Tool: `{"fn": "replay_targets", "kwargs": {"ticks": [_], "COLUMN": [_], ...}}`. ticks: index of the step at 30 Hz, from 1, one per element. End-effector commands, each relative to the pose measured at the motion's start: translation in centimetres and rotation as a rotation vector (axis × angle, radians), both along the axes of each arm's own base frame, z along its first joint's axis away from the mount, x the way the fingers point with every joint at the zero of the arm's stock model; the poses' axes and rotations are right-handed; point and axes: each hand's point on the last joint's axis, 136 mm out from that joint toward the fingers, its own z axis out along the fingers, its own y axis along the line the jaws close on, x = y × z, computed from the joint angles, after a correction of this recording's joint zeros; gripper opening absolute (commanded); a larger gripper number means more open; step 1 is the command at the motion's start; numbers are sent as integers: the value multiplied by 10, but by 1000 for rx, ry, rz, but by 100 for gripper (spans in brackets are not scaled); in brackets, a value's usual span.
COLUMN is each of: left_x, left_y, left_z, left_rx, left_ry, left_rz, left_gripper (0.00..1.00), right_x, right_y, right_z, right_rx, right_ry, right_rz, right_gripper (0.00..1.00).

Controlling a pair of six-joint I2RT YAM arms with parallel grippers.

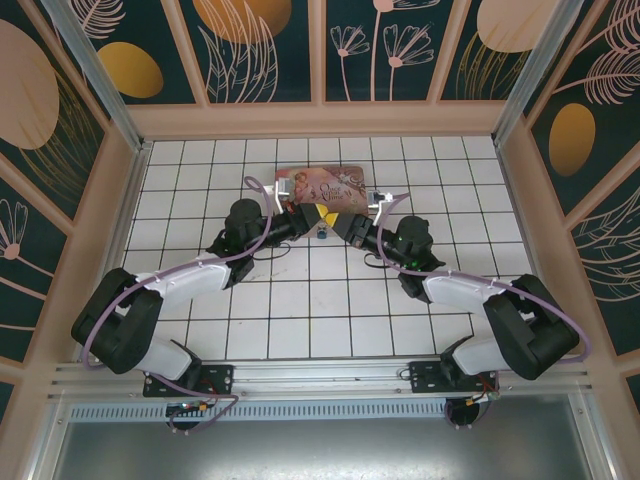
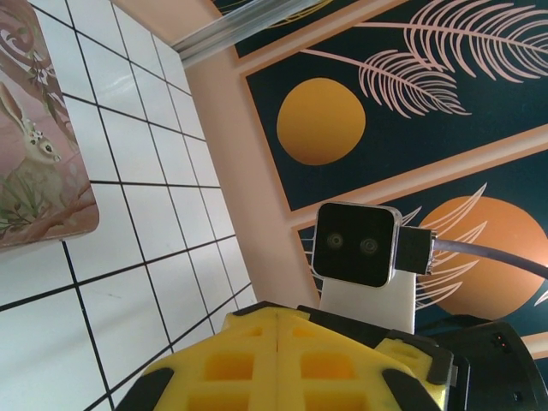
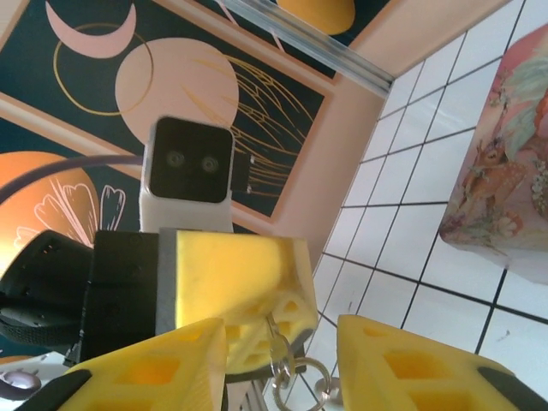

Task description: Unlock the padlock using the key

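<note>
Left tool pinches the key by a sliver. Right tool sits spread around it, so 1 nudge could drop it onto the desk.

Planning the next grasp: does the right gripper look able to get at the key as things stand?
Probably yes: the key hangs from the shut left gripper, between the right gripper's open fingers, with nothing blocking.

Reads bright and even, lit diffusely from above. Shows faint, soft shadows. Blurs toward 6 o'clock in both wrist views; bends slightly at edges.
</note>
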Motion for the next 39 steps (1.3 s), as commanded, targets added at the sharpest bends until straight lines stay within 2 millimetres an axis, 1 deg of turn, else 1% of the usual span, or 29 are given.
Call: {"fn": "replay_targets", "kwargs": {"ticks": [1, 7, 10, 17, 22, 30, 39], "left_x": [1, 1, 0, 1, 3, 4, 4], "left_y": [3, 6, 6, 8, 9, 10, 10], "left_z": [14, 19, 18, 18, 18, 14, 16], "left_rx": [-61, -95, -96, -99, -99, -97, -102], "left_ry": [-26, -19, -14, -15, -15, -7, -12], "left_rz": [19, 28, 30, 41, 52, 62, 66], "left_gripper": [0, 0, 0, 0, 0, 0, 0], "right_x": [1, 4, 4, 1, -1, -2, -3], "right_y": [-7, -6, -4, 7, 9, 10, 17], "right_z": [30, 30, 28, 23, 20, 18, 15], "right_rx": [81, 106, 119, 118, 123, 141, 150], "right_ry": [-70, -59, -54, -43, -34, -21, -5], "right_rz": [-32, -34, -25, 13, 17, 25, 41], "right_gripper": [40, 39, 37, 34, 34, 27, 25]}}
